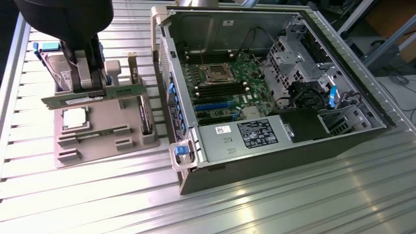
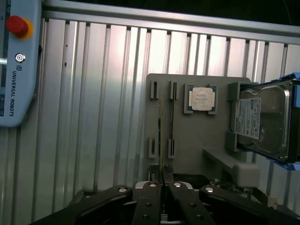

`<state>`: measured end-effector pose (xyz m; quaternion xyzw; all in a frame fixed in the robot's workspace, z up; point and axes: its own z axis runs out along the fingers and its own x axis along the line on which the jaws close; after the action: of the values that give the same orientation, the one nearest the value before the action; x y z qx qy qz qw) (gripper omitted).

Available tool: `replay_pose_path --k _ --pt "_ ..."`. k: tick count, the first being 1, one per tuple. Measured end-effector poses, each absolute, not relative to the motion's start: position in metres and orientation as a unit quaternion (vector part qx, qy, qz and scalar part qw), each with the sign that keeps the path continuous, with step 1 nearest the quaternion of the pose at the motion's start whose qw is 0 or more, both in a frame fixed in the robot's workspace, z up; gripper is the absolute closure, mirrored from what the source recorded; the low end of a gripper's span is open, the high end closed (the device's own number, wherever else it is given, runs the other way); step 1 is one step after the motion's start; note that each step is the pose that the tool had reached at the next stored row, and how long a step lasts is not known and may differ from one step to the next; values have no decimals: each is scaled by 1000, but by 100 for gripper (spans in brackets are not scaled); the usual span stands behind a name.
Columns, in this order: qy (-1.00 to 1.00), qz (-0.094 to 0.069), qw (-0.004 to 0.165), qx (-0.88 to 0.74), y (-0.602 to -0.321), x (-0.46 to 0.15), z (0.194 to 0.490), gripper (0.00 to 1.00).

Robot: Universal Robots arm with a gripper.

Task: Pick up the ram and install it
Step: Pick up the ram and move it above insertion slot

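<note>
The ram (image 1: 120,92) is a long green stick held level above the grey holder tray (image 1: 123,141) at the exterior view's left. My gripper (image 1: 89,91) is shut on its middle, and both ends stick out past the fingers. In the wrist view the ram (image 2: 161,159) appears edge-on as a thin line running out from between my shut gripper (image 2: 161,180), above the tray (image 2: 187,140). The open computer case (image 1: 273,146) lies to the exterior view's right. Its motherboard (image 1: 227,83) faces up, with dark memory slots beside the processor socket.
On the tray rest a square silver processor chip (image 1: 75,118) (image 2: 202,99), an upright expansion card (image 1: 146,119) and a hard drive (image 2: 262,119). A teach pendant (image 2: 16,61) lies on the slatted metal table (image 1: 293,200). The case's raised wall stands between tray and motherboard.
</note>
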<state>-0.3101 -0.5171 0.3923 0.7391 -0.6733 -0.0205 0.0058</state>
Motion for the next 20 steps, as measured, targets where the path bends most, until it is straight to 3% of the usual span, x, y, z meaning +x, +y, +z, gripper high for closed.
replay_pose_path --k 20 --pt "-673 -20 6 739 -517 -227 392 88"
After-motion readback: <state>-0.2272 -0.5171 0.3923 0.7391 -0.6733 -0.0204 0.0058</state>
